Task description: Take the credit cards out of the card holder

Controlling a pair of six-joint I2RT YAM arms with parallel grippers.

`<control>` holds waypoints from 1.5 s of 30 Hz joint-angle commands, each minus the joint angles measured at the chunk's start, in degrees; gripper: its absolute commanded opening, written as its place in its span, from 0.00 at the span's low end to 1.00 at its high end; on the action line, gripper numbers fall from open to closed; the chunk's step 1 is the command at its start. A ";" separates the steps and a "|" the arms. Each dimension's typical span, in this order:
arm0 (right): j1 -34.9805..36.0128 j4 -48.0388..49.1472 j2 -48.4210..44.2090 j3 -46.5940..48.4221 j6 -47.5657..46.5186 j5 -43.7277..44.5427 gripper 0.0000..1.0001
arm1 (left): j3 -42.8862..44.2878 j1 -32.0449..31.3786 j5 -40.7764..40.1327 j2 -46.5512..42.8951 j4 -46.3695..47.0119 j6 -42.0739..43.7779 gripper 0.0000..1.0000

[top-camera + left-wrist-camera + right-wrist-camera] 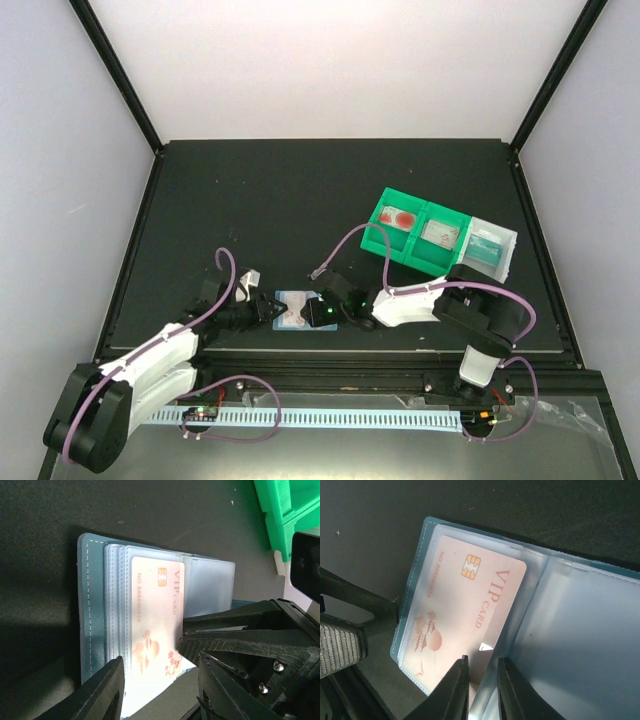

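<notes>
right wrist, r gripper (483,664) jaws slightly apart astride card holder (580,630) sleeve, l gripper (161,664) wider

The card holder (92,605) lies open on the table (300,200), near the front edge, between the left gripper (160,680) and the right gripper (482,665). A card (465,620) sits in its left half. The bins (425,232) stand far right.

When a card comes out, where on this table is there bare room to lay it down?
Free: the wide dark table between its far edge and the card holder, left of the green bins. Crowded: around the holder, flanked by the left gripper and right gripper.
</notes>
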 commanded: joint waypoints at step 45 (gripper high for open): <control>-4.34 16.19 1.31 -6.76 6.91 -9.82 0.05 | 0.63 0.40 -1.17 9.28 3.11 3.85 0.06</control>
